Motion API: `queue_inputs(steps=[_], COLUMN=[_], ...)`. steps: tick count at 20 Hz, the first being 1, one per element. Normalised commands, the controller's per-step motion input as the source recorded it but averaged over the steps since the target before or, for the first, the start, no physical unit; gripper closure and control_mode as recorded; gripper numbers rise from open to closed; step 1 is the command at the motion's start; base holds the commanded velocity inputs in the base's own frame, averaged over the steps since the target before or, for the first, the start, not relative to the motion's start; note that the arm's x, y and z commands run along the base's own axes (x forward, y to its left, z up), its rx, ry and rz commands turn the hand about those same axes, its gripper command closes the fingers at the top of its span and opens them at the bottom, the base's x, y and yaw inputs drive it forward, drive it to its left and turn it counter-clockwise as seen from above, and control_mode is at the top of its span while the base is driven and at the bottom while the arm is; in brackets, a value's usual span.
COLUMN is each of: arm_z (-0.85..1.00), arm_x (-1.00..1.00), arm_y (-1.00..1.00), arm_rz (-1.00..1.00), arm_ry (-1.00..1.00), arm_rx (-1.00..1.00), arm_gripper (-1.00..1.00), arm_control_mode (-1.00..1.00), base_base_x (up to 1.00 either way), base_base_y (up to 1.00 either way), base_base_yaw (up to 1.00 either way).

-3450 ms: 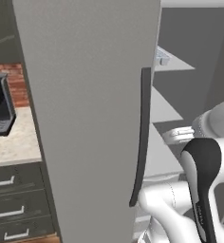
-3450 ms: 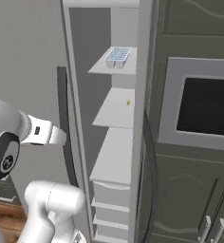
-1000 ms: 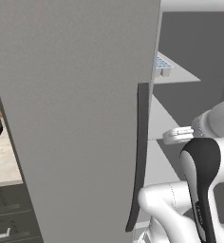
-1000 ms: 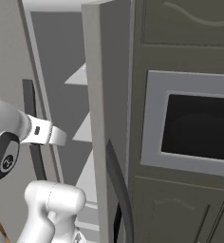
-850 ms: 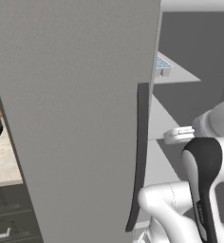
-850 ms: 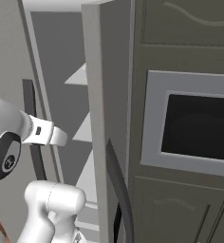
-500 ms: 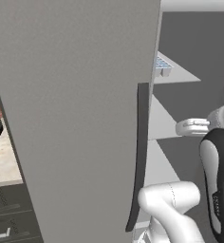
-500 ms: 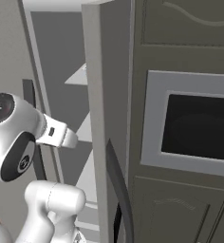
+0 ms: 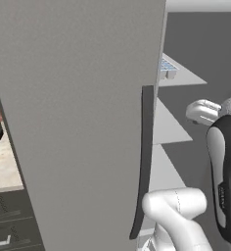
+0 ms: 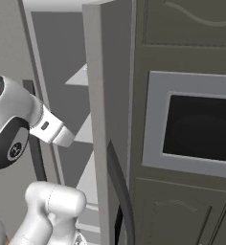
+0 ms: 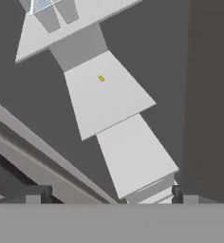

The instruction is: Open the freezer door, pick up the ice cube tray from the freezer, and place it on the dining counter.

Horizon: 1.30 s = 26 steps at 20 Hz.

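We see the freezer door (image 10: 98,95) swung out edge-on at centre frame, its dark curved handle (image 10: 120,191) running down the lower part. Behind it, to the left, the freezer (image 10: 62,72) stands open with pale shelves (image 10: 84,131) stacked inside. To the right, a dark wall oven (image 10: 196,129) sits in grey panelled cabinetry.

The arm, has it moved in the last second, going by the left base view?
Yes. The arm has swung right and slightly up, away from the door handle, which has stayed put.
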Motion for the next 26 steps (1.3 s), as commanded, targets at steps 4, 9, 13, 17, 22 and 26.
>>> queue_inputs(steps=[4, 9, 13, 17, 22, 26], arm_z=[0.23, 0.26, 0.24, 0.11, 0.01, 0.0], arm_x=[0.0, 0.0, 0.0, 0.01, 0.15, 0.38], arm_y=[-0.08, -0.29, -0.24, -0.15, -0.03, 0.0], arm_rz=[-0.29, -0.22, -0.18, -0.14, -0.1, -0.01], arm_ry=[0.0, 0.0, 0.0, 0.0, -0.02, -0.15], arm_rx=[0.21, 0.28, 0.27, 0.25, 0.23, 0.23], arm_gripper=[-1.0, -1.0, -1.0, -1.0, -1.0, -1.0], arm_control_mode=[-1.0, -1.0, -1.0, -1.0, -1.0, -1.0], base_base_x=[0.0, 0.0, 0.0, 0.0, 0.0, 0.0], base_base_y=[0.0, 0.0, 0.0, 0.0, 0.0, 0.0], base_base_yaw=[0.0, 0.0, 0.0, 0.0, 0.0, 0.0])
